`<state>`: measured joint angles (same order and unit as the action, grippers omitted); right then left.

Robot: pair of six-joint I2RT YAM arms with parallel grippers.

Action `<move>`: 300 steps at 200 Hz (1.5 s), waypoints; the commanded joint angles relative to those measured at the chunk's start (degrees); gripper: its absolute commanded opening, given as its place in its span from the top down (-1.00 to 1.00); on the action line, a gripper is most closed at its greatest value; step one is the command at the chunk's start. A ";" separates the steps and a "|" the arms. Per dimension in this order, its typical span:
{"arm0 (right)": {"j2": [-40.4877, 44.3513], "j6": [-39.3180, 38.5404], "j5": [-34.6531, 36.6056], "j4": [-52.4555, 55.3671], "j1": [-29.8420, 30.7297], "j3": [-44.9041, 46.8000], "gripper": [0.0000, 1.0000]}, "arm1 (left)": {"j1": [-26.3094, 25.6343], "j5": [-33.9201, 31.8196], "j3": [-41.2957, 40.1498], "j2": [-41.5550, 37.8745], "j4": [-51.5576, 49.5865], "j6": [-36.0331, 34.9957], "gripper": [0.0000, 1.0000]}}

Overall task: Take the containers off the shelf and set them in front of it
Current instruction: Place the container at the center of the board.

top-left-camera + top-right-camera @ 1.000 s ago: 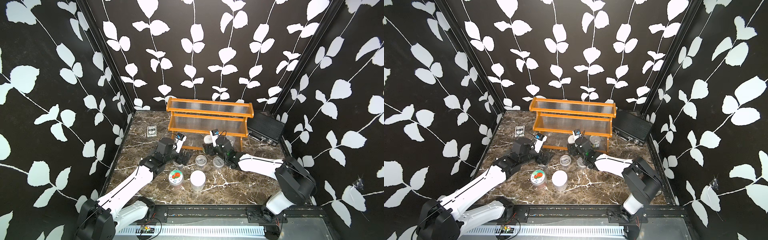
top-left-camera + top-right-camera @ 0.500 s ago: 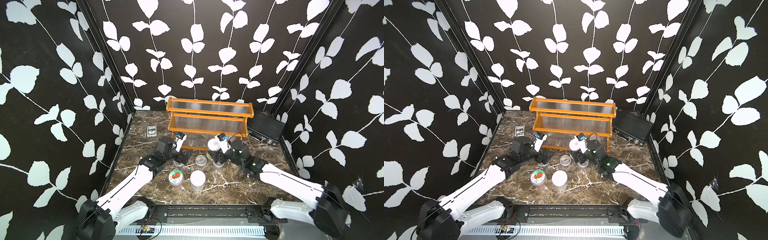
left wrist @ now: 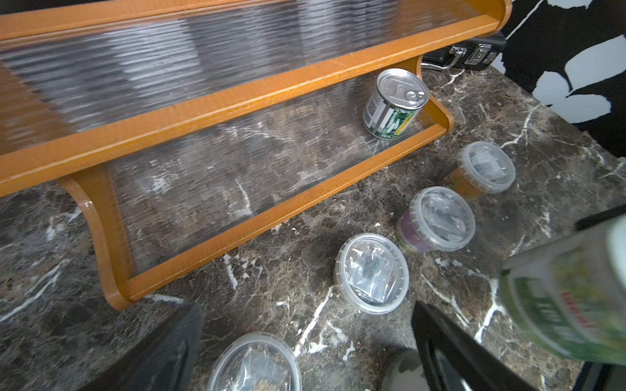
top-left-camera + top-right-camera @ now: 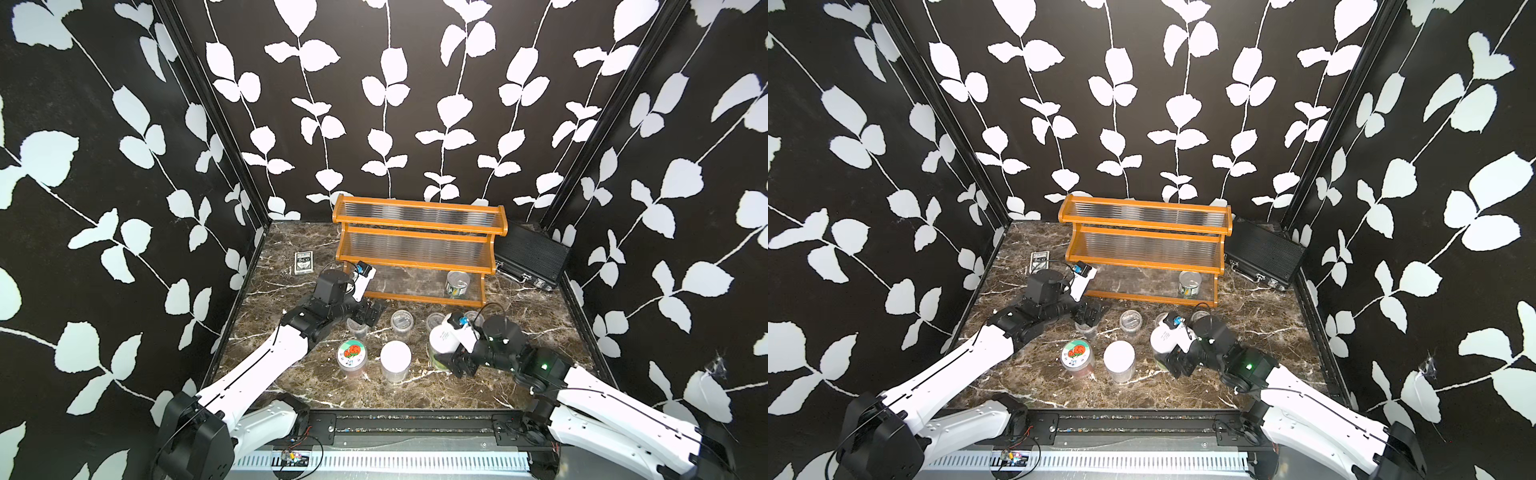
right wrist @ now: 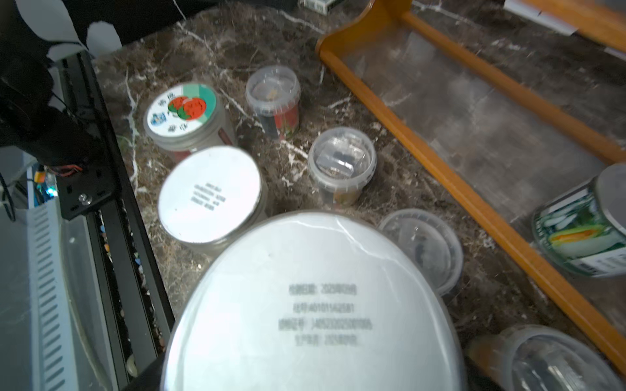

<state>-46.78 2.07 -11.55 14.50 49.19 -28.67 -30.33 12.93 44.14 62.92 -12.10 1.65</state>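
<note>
Right arm first: the right fingers (image 4: 462, 362) are clamped on the green-label jar (image 4: 443, 344). Its white lid fills the lower part of the right wrist view. It sits tilted in the grip, out in front of the shelf (image 4: 419, 249), to the right of the other jars. Whether its base touches the worktop (image 4: 415, 395) I cannot tell.

Over to the left arm: the left fingers (image 3: 159, 352) are spread wide apart and holding nothing. They hang low over a clear cup (image 3: 255, 362), which sits between them in the left wrist view, on the worktop just before the shelf's left end.

Three more clear cups (image 3: 371, 272) run in a row along the front of the shelf, all upright with lids on. Nearer the robot, the strawberry-lid jar (image 4: 351, 355) and the white-lid jar (image 4: 395, 359) stand side by side, close together but apart.

On the shelf itself there is one item: the tin (image 4: 457, 284), upright on the lowest tier at the right end, pull tab up. Both top views show the two upper tiers bare.

A card box (image 4: 304, 263) lies flat to the left of the shelf, and a black case (image 4: 530, 257) lies at its right end.
</note>
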 commanded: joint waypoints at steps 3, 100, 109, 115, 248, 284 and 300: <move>-2.51 -1.24 -1.19 -7.38 1.04 3.06 -0.38 | 0.27 2.10 2.17 0.19 0.28 -0.52 -0.97; -8.43 -4.24 -1.37 -11.00 1.11 5.94 -0.51 | 0.27 1.09 2.17 -0.49 -1.70 -1.37 -0.97; -7.83 -3.90 -1.52 -10.59 1.17 6.28 -0.54 | 0.25 0.94 1.99 -0.57 -1.70 -1.47 -0.97; -7.71 -3.68 -2.12 -11.01 1.17 6.52 -0.54 | 0.27 0.92 1.78 -0.52 -1.61 -1.43 -0.97; 0.13 -1.44 6.56 -0.79 1.02 -1.39 -1.00 | 0.27 -0.66 0.76 -2.34 -2.16 -2.25 -0.97; 1.06 3.07 11.52 -3.21 -2.44 -3.61 -1.00 | 0.30 -0.90 0.86 -2.12 -1.99 -2.86 -0.97; 0.58 6.43 12.08 -7.94 -5.33 -3.10 -1.00 | 0.31 -0.60 1.04 -1.47 -1.79 -3.26 -0.97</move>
<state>-45.65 3.05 -3.53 11.79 47.16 -30.46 -30.33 12.47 45.06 61.91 -13.52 -0.16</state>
